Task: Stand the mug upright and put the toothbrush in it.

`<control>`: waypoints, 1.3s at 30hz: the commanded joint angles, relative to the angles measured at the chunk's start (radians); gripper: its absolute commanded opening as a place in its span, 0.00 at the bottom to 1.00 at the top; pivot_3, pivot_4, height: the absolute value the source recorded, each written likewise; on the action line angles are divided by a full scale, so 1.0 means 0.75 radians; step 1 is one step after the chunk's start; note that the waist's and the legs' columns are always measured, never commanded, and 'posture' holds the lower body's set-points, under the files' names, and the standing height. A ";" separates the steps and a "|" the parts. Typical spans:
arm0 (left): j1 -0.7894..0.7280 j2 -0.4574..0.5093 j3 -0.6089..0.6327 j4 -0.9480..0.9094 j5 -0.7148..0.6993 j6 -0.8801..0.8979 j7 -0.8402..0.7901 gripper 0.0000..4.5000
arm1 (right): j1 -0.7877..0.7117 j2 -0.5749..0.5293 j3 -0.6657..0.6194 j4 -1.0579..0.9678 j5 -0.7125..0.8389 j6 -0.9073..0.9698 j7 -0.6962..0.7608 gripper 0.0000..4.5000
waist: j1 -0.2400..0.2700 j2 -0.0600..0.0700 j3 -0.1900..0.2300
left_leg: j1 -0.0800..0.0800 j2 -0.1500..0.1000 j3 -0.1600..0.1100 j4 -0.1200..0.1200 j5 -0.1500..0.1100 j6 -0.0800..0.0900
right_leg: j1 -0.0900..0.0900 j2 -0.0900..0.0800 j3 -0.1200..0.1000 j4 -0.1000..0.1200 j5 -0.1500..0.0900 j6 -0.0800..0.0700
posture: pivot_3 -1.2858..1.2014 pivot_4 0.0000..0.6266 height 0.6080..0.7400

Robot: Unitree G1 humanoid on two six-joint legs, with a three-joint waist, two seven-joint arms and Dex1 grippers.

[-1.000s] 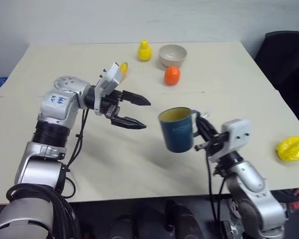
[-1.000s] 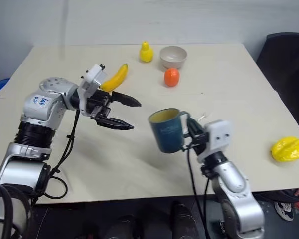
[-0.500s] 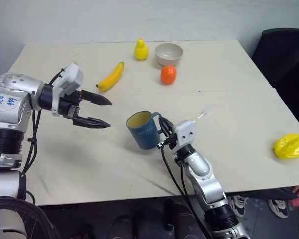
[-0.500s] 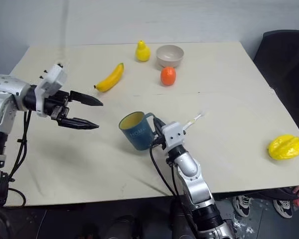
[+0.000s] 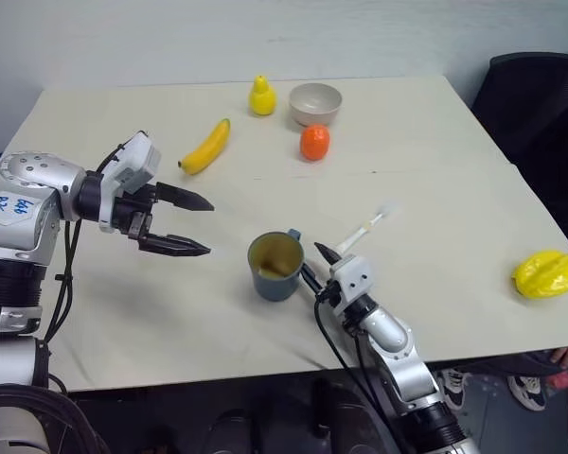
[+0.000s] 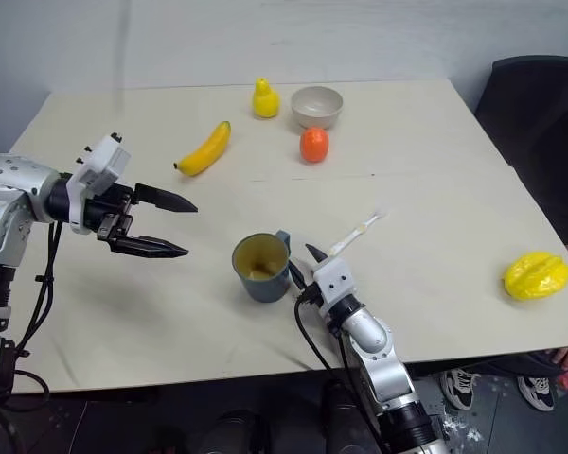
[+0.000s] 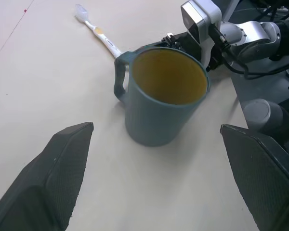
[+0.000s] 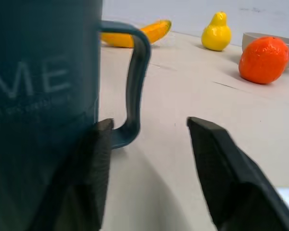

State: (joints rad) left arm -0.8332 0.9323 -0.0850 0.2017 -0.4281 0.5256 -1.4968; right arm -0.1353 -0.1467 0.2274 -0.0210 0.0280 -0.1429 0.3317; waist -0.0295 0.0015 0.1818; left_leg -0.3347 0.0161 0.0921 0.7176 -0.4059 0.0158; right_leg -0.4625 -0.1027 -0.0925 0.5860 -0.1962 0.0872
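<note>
Beside the upright mug (image 5: 275, 268), right gripper (image 5: 310, 265) lies low, fingers spread; left gripper (image 5: 197, 225) hovers level, fingers apart.

A plain test room or lab: a bare pale table (image 5: 435, 151) against a blank grey wall (image 5: 265, 38), a black office chair (image 5: 540, 104) off its far right corner.

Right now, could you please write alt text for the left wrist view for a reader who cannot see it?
A blue mug stands upright on a pale table, yellowish inside. Behind it lies a white toothbrush, and the right pincer sits just past the mug; the left pincer is open in front.
</note>
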 commanded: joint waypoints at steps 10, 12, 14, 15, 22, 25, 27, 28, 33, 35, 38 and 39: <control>-0.049 -0.083 0.015 0.038 0.022 -0.052 0.007 1.00 | 0.262 -0.189 -0.172 -0.648 0.104 0.399 0.037 0.75 | 0.005 -0.001 0.000 | 0.000 0.000 -0.001 0.000 0.000 0.000 | 0.000 0.000 0.000 0.000 0.000 0.000 | 0.52 0.24 1.00; -0.049 -0.099 0.016 0.041 0.022 -0.058 0.009 1.00 | 0.312 -0.215 -0.234 -0.755 0.161 0.510 0.037 0.75 | 0.006 -0.001 0.000 | 0.000 0.000 -0.001 0.001 0.000 0.000 | 0.000 0.000 0.000 0.001 0.000 0.000 | 0.52 0.24 1.00; -0.052 -0.114 0.015 0.051 0.027 -0.068 0.012 1.00 | 0.356 -0.228 -0.326 -0.868 0.277 0.665 0.025 0.75 | 0.008 -0.001 0.000 | 0.000 0.000 0.000 0.001 0.000 0.000 | 0.000 0.000 0.000 0.001 0.000 0.000 | 0.52 0.24 1.00; -0.053 -0.120 0.015 0.056 0.030 -0.074 0.012 1.00 | 0.340 -0.208 -0.393 -0.913 0.362 0.769 -0.019 0.75 | 0.006 -0.002 0.000 | 0.000 0.000 0.000 0.001 0.000 0.000 | 0.000 0.000 0.000 0.001 0.000 0.000 | 0.52 0.24 1.00; -0.053 -0.136 0.044 0.059 0.026 -0.096 0.029 1.00 | -0.240 0.072 -0.883 -0.847 0.829 1.574 -0.675 0.75 | 0.004 -0.004 0.001 | 0.002 0.000 -0.003 0.000 0.000 0.000 | 0.000 0.000 0.010 0.005 0.001 -0.001 | 0.52 0.24 1.00; -0.052 -0.120 0.064 0.056 0.014 -0.091 0.024 1.00 | -0.481 0.204 -1.033 -0.730 0.918 1.784 -0.887 0.75 | 0.003 -0.004 0.000 | 0.001 0.001 -0.003 0.000 0.001 0.000 | -0.006 0.001 0.009 0.006 0.001 -0.002 | 0.52 0.24 1.00; -0.060 -0.107 0.082 0.066 0.006 -0.084 0.023 1.00 | -0.602 0.269 -1.099 -0.642 0.940 1.873 -0.971 0.75 | 0.002 -0.004 0.000 | -0.001 0.001 -0.002 -0.001 0.001 0.000 | -0.008 0.001 0.009 0.005 0.001 -0.002 | 0.52 0.24 1.00; -0.066 -0.100 0.093 0.074 0.003 -0.083 0.025 1.00 | -0.654 0.290 -1.110 -0.588 0.944 1.903 -0.994 0.75 | 0.001 -0.004 0.000 | -0.001 0.001 -0.002 -0.002 0.001 0.000 | -0.008 0.001 0.009 0.004 0.001 -0.002 | 0.52 0.24 1.00; -0.065 -0.083 0.116 0.084 0.011 -0.098 0.022 1.00 | -0.825 0.361 -1.150 -0.353 0.922 1.949 -1.070 0.75 | -0.003 -0.004 0.000 | -0.002 0.000 -0.001 -0.003 0.000 0.000 | -0.011 0.001 0.011 0.004 0.001 -0.001 | 0.52 0.24 1.00; -0.056 -0.073 0.122 0.070 0.004 -0.093 0.017 1.00 | -0.853 0.369 -1.165 -0.267 0.897 1.950 -1.098 0.75 | -0.003 -0.004 0.000 | -0.002 0.000 -0.001 -0.003 0.000 0.000 | -0.011 0.001 0.011 0.004 0.001 -0.001 | 0.52 0.24 1.00; -0.046 -0.061 0.130 0.051 -0.004 -0.087 0.011 1.00 | -0.868 0.385 -1.150 -0.178 0.870 1.944 -1.121 0.75 | -0.003 -0.004 0.000 | -0.003 0.000 -0.001 -0.003 0.000 0.001 | -0.011 0.000 0.011 0.004 0.001 -0.001 | 0.52 0.24 1.00; -0.044 -0.059 0.131 0.049 -0.005 -0.086 0.011 1.00 | -0.869 0.388 -1.134 -0.146 0.860 1.935 -1.117 0.75 | -0.005 -0.004 0.000 | -0.004 0.000 -0.001 -0.003 0.000 0.001 | -0.013 0.000 0.012 0.004 0.002 -0.001 | 0.52 0.24 1.00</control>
State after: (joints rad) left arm -0.8586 0.8721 -0.0151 0.2725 -0.4126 0.4637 -1.4807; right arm -0.7655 0.1307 -0.6354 -0.1425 0.6777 1.3153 -0.5055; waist -0.0331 -0.0014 0.1821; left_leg -0.3378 0.0159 0.0918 0.7154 -0.4059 0.0165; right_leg -0.4722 -0.1025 -0.0834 0.5890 -0.1950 0.0863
